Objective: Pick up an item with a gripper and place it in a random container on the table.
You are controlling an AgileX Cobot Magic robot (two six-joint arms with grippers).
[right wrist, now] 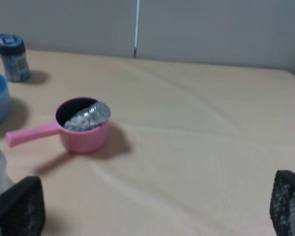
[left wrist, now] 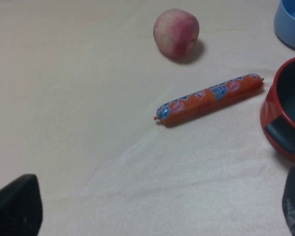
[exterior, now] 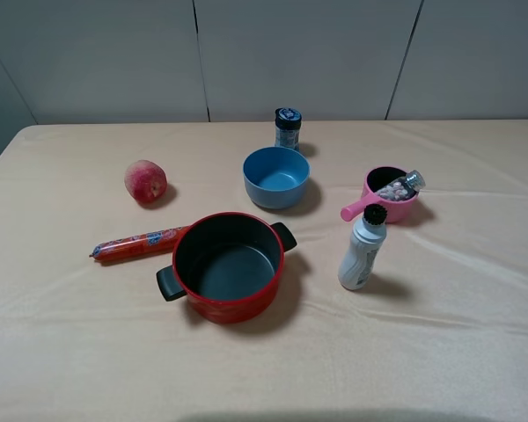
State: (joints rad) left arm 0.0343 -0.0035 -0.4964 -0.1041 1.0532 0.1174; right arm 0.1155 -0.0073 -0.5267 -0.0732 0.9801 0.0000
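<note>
Pink saucepan [exterior: 390, 200] holds tilted clear bottle [exterior: 403, 186].

Soft, even, warm light falls from above; the overhead view is fairly sharp. The red pot [exterior: 228, 266] and white bottle [exterior: 363, 249] cast short, faint shadows on the worktop [exterior: 458, 334]. Both wrist views are softer, the dark end effector tips at their edges blurred.

Peach [exterior: 145, 181] far left, orange sausage stick [exterior: 139, 243] lying just beside red two-handled pot [exterior: 228, 266]. Blue bowl [exterior: 275, 177] behind pot, dark jar [exterior: 288, 128] behind bowl. White bottle with black cap [exterior: 363, 247] upright, right of pot.
</note>
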